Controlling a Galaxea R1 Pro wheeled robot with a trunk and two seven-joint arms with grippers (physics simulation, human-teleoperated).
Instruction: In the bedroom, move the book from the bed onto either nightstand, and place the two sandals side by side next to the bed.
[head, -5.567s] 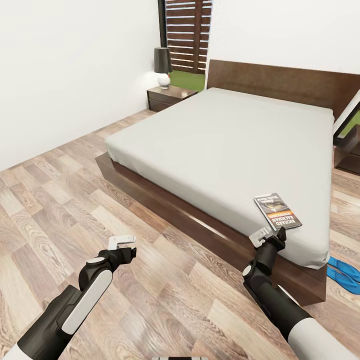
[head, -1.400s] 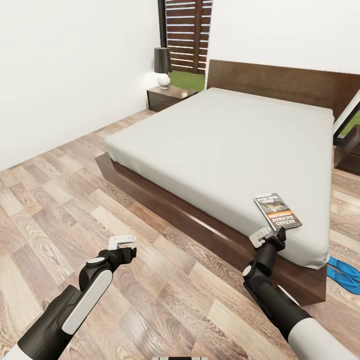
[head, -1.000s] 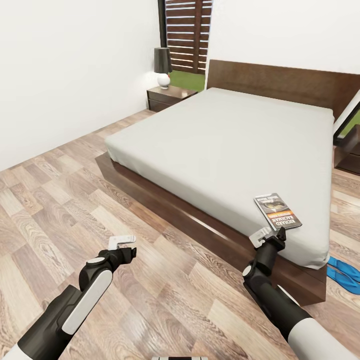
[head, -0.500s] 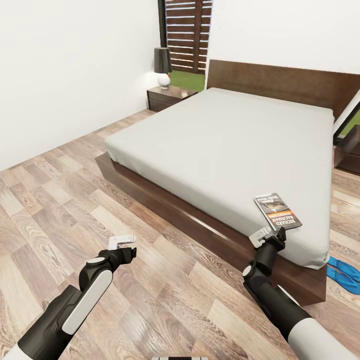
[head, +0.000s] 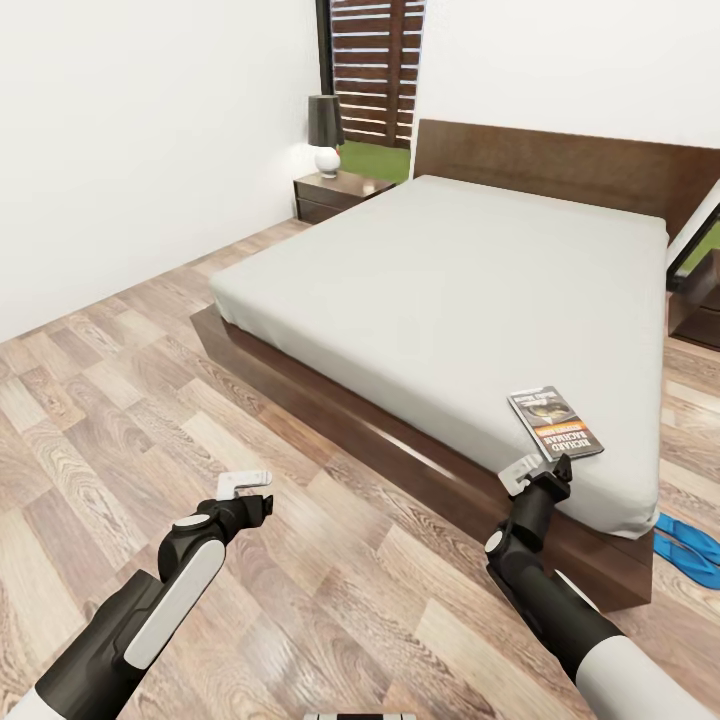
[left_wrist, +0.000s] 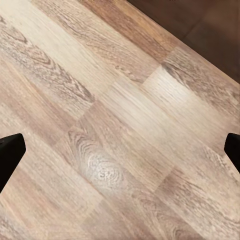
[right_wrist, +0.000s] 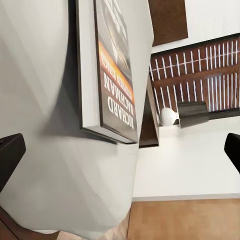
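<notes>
Right pincer (head: 537, 470), spread wide, sits at the bed (head: 450, 270) edge. The paperback (head: 555, 422) lies just beyond it on the mattress, long axis running roughly away from it, I think. Left pincer (head: 245, 484), also spread, is way farther.

Head view is taken from high up, angled forward and down across the floor (head: 120, 400) toward the bed (head: 450, 270), with the far nightstand (head: 335, 193) and lamp (head: 326, 130) seen at a distance. Left wrist view is pointed straight down at the wood planks from close range, between two widely spread fingertips (left_wrist: 9, 155). Right wrist view is rolled sideways, held low and very near the mattress corner, aimed along the bed past the book (right_wrist: 112, 70). Book, mattress, lamp (right_wrist: 187, 114) and slatted window (right_wrist: 200, 70) are shared by the head and right wrist views; the floor is shared with the left wrist view.
</notes>
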